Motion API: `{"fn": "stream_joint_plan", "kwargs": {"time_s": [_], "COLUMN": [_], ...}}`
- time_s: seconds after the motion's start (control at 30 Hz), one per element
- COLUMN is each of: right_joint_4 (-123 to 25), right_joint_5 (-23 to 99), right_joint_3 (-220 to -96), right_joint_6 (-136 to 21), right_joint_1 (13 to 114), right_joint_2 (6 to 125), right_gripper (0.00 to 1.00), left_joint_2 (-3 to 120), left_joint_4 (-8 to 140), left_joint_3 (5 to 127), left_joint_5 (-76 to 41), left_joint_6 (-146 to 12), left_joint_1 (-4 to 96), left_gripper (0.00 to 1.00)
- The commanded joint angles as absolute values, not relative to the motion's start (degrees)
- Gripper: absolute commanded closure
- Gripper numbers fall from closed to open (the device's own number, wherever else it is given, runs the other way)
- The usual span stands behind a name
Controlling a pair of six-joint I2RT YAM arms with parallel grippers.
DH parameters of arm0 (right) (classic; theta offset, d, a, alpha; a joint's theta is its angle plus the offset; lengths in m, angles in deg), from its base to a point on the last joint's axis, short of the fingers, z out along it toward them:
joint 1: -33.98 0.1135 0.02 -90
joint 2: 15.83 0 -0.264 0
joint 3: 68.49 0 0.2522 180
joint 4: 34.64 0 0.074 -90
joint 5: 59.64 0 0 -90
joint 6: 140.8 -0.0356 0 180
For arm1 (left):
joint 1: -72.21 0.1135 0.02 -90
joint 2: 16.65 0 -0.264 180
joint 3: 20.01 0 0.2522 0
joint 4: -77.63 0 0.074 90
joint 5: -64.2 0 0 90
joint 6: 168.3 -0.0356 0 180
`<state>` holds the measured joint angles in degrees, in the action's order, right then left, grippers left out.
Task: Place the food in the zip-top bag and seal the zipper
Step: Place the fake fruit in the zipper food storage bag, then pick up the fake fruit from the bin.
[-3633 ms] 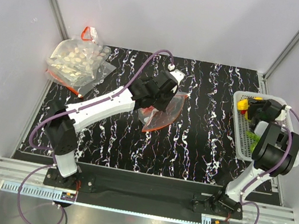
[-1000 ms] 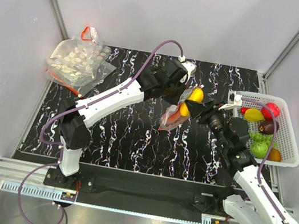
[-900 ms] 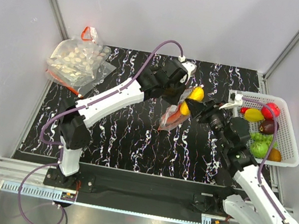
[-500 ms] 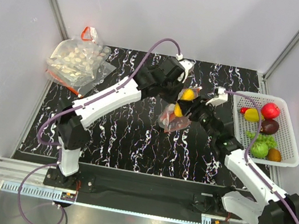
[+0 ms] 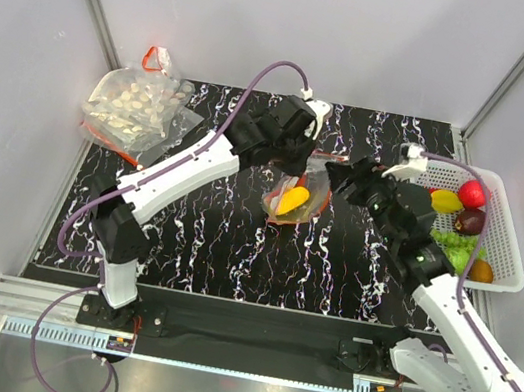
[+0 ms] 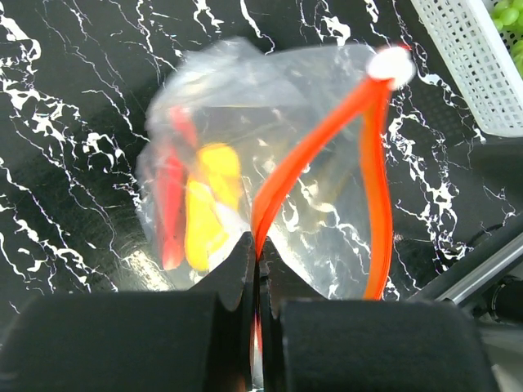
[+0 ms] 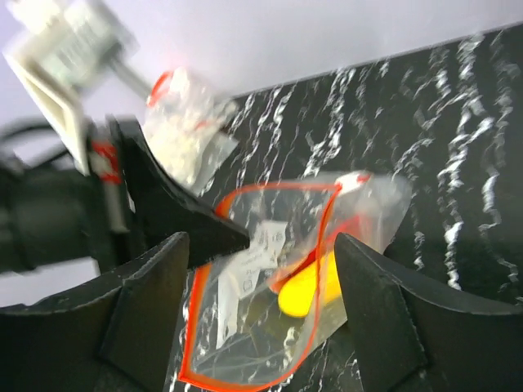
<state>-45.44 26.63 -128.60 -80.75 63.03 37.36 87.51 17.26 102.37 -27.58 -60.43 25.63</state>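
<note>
The clear zip-top bag [image 5: 296, 200] hangs over the middle of the table with a yellow piece of food [image 5: 293, 200] inside it. My left gripper [image 5: 300, 165] is shut on the bag's red-orange zipper [image 6: 310, 147], pinching one side of the mouth [image 6: 256, 245]. The mouth gapes open, and its white slider [image 6: 390, 63] sits at the far end. In the left wrist view the yellow food [image 6: 206, 204] lies beside a red piece [image 6: 172, 200]. My right gripper [image 5: 340, 174] stands open just right of the bag, nothing between its fingers [image 7: 155, 310]; the bag [image 7: 270, 327] shows beyond them.
A white basket [image 5: 511, 235] at the right edge holds several toy fruits, among them a yellow one [image 5: 444, 200] and a red one [image 5: 473, 193]. A larger clear bag of whitish pieces [image 5: 135, 108] lies at the back left corner.
My right gripper has opened and pulled back to the right, leaving the yellow food in the bag. The bag has dropped lower and swung left under the left gripper.
</note>
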Motion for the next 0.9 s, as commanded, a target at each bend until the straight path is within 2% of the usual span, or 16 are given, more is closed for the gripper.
{"fn": "stream_joint_plan", "kwargs": {"time_s": [0.0,0.13,0.17,0.2,0.3,0.33,0.4,0.57,0.67,0.87], "right_joint_4": [-58.74,-80.87,-82.05,-82.59,-82.68,-82.85,-83.2,-78.3,-74.16,-70.3], "right_joint_5": [15.72,4.36,3.3,4.24,16.43,19.08,23.13,30.16,35.18,26.15], "right_joint_3": [-137.08,-149.91,-151.67,-151.95,-151.95,-151.95,-152.39,-150.47,-149.41,-149.76], "right_joint_6": [-77.88,-76.9,-76.73,-76.72,-77.69,-77.95,-78.22,-82.86,-90.42,-100.27], "right_joint_1": [63.42,62.19,61.49,58.18,48.16,40.99,35.58,18.21,11.16,10.16], "right_joint_2": [36.54,44.1,44.63,45.16,46.13,46.74,49.02,53.95,58.78,66.08], "right_gripper": [0.23,0.19,0.11,0.1,0.08,0.07,0.0,0.0,0.0,0.0], "left_joint_2": [84.61,83.64,83.55,83.37,83.29,83.37,83.02,82.41,82.49,83.2], "left_joint_4": [19.57,20.53,21.41,21.76,22.29,22.21,22.12,23.61,24.31,24.67], "left_joint_3": [102.3,99.94,99.32,98.7,97.47,97.12,96.59,94.48,93.51,93.16], "left_joint_5": [-27.2,-27.38,-27.21,-26.42,-26.06,-26.06,-26.06,-26.06,-26.15,-26.06], "left_joint_6": [-60.54,-60.46,-60.2,-60.02,-60.02,-59.93,-60.28,-60.02,-59.75,-59.67], "left_joint_1": [26.77,26.95,26.95,26.95,26.86,26.86,26.78,25.64,25.11,24.67], "left_gripper": [0.99,0.99,0.99,0.99,1.0,1.0,1.0,1.0,1.0,1.0]}}
